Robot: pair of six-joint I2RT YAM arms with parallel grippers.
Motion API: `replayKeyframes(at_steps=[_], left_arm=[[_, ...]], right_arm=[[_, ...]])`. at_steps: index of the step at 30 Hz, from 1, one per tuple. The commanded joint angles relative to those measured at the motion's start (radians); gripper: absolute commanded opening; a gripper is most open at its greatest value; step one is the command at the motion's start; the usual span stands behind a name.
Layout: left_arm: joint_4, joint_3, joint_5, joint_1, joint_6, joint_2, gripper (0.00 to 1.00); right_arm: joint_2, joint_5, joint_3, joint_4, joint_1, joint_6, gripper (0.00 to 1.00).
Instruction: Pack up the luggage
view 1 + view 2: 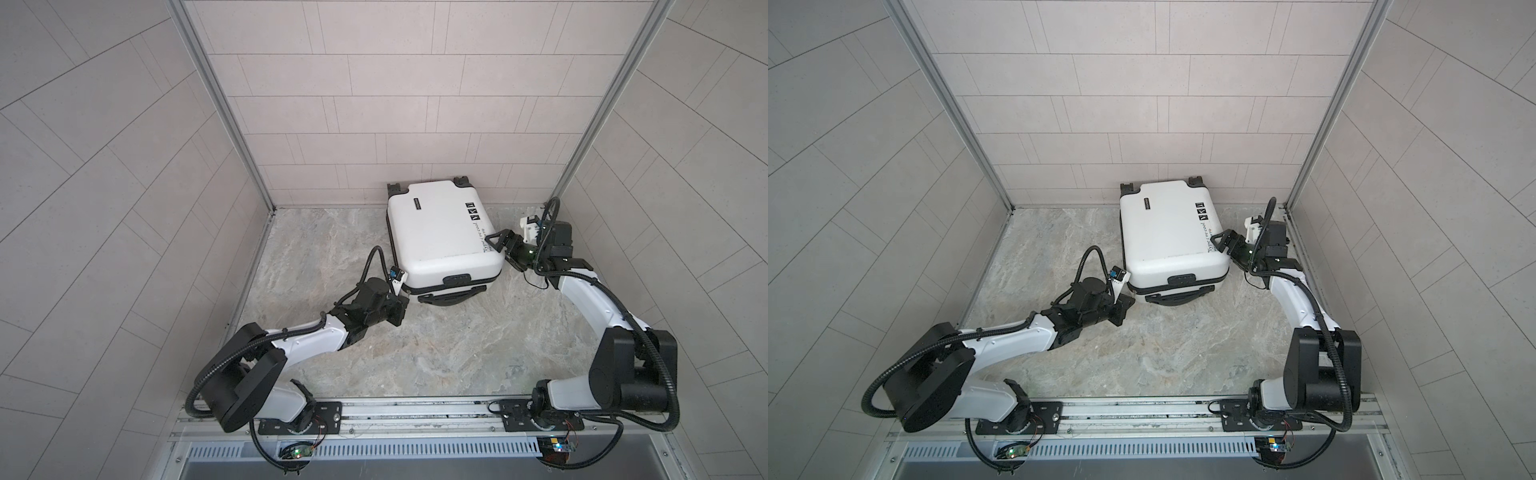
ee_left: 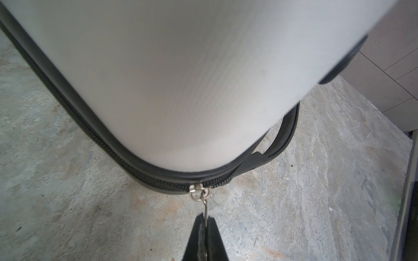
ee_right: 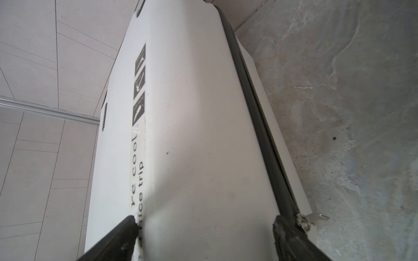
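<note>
1. A small white hard-shell suitcase [image 1: 440, 232] lies flat, lid up, on a marbled stone floor [image 1: 415, 353]. Its wheel end is against the back wall [image 1: 415, 124], and its black handle [image 1: 451, 296] faces the robot.
2. The left gripper [image 2: 205, 218] is at the suitcase's left corner on the handle end. It is pinched tight on a thin metal zipper pull [image 2: 205, 206], which hangs from the black zipper band [image 2: 90, 140].
3. The right gripper [image 3: 204, 220] is at the suitcase's right side with its jaws spread wide. One finger sits over the lettered top face and the other at the zipper band. Whether either presses on the shell cannot be told.
4. The shell looks rigid and smooth, so it is probably slippery under flat pads. It also seems light, so a tug on the zipper may drag the whole suitcase.
5. The likely best holds are the pull for working the zipper, the handle for lifting, and the seam edge for bracing.
</note>
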Motion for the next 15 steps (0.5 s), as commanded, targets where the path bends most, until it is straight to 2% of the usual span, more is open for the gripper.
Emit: replayKeyframes(at_steps=[1, 8, 15], left_arm=[[0.027, 0.041, 0.004, -0.025, 0.02, -0.011, 0.0], [-0.001, 0.079, -0.017, -0.069, 0.043, -0.021, 0.0], [-0.002, 0.108, -0.023, -0.109, 0.041, -0.026, 0.0]], right_arm=[[-0.001, -0.002, -0.036, 0.01, 0.063, 0.026, 0.95], [-0.042, 0.07, -0.087, 0.047, 0.189, 0.077, 0.94], [-0.063, 0.115, -0.093, 0.043, 0.242, 0.091, 0.94]])
